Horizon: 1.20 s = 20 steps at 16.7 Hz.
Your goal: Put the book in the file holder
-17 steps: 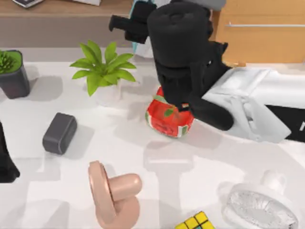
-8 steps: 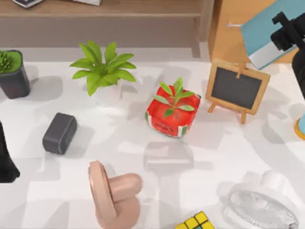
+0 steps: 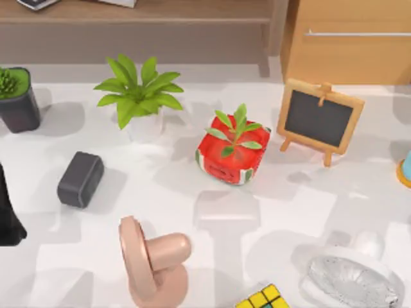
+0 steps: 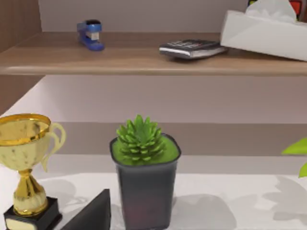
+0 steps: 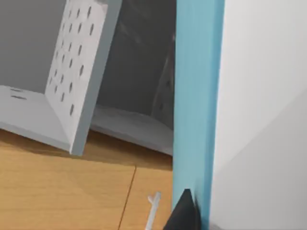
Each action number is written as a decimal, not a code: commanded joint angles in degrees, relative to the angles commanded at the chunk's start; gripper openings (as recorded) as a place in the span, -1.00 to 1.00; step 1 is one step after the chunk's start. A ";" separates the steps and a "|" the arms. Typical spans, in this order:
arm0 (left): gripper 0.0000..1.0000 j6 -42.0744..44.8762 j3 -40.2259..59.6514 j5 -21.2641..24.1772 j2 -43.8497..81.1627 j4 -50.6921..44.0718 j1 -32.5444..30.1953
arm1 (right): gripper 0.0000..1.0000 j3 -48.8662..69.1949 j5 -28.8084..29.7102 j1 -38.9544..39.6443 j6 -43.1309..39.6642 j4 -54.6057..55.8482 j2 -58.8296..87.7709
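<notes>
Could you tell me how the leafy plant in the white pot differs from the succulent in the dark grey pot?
The leafy plant in the white pot has long, spreading leaves; the succulent in the dark grey pot forms a tight, spiky rosette. The white pot looks rounded, the grey one squarish. Both stand upright on the white table.

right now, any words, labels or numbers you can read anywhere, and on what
No text can be read on anything.
Chalkboard: blank dark face.
Calculator on the shelf: keys too small to read.
Trophy: plate on its base too small to read.
Tissue box: plain white side.
Book, in the right wrist view: plain teal edge and white face.
</notes>
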 joint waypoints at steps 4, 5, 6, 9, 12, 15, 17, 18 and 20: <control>1.00 0.00 0.00 0.00 0.00 0.00 0.00 | -1.00 5.70 -14.99 -11.75 6.05 4.84 9.28; 1.00 0.00 0.00 0.00 0.00 0.00 0.00 | -1.00 7.42 -18.44 -13.83 7.20 5.98 11.79; 1.00 0.00 0.00 0.00 0.00 0.00 0.00 | -1.00 9.12 -21.65 -15.62 8.22 7.06 14.22; 1.00 0.00 0.00 0.00 0.00 0.00 0.00 | -1.00 13.55 -29.34 -19.24 10.38 9.66 20.49; 1.00 0.00 0.00 0.00 0.00 0.00 0.00 | -1.00 15.60 -32.72 -20.61 11.18 10.78 23.60; 1.00 0.00 0.00 0.00 0.00 0.00 0.00 | -1.00 15.60 -32.72 -20.61 11.18 10.78 23.60; 1.00 0.00 0.00 0.00 0.00 0.00 0.00 | -1.00 15.36 -32.63 -20.37 11.21 10.74 23.47; 1.00 0.00 0.00 0.00 0.00 0.00 0.00 | -1.00 15.57 -32.58 -20.29 11.23 10.75 23.57; 1.00 0.00 0.00 0.00 0.00 0.00 0.00 | -1.00 17.49 -32.07 -19.73 11.34 10.64 24.69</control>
